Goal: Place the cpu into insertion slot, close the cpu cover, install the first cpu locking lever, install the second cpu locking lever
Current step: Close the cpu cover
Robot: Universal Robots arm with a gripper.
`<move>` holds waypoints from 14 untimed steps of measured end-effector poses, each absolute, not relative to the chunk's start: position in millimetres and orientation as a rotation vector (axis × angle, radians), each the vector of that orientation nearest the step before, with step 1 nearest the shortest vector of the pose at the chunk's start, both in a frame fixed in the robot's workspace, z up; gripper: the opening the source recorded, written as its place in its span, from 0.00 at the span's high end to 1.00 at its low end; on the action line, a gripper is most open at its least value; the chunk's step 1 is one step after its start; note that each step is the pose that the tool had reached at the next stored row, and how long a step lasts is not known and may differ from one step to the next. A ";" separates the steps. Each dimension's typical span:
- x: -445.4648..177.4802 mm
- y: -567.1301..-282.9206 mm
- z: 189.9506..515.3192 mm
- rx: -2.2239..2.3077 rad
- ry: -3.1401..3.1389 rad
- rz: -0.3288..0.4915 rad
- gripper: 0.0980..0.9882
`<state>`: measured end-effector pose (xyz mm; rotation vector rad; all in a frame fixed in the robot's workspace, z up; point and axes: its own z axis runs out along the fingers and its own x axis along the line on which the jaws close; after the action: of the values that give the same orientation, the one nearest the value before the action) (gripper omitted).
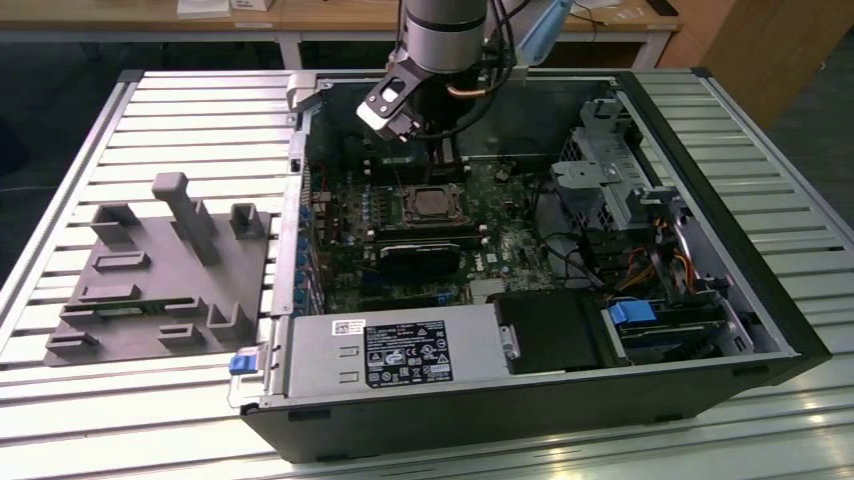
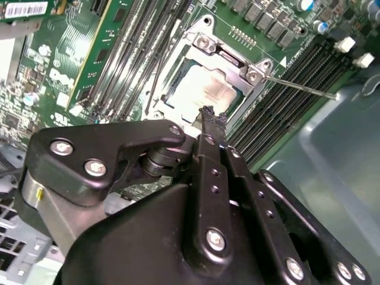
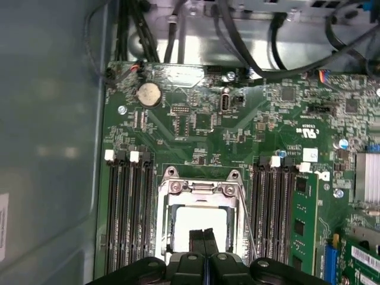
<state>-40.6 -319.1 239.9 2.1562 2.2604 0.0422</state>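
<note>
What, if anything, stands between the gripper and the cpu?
Nothing visible does. In the first wrist view the shut gripper hangs over the cpu, whose top shows bare through the window of the cpu cover.

The arm [image 1: 447,30] is seen at the top of the exterior view, its grey cylindrical segment set nearly upright. The wrist [image 1: 396,104] beneath it hangs nearly straight down. The hand [image 3: 203,236] is pointed downward. In both wrist views its two slim black fingers [image 2: 212,155] are pressed flush, tip against tip, and the black linkage bars [image 2: 267,202] are folded close alongside them.
</note>
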 end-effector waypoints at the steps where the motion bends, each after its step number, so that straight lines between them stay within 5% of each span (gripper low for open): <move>1: -40.6 -319.1 239.9 2.141 2.275 0.042 1.00; 14: -40.7 -319.1 239.9 1.906 2.479 0.045 1.00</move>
<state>-40.7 -319.1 239.9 1.9061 2.4788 0.0450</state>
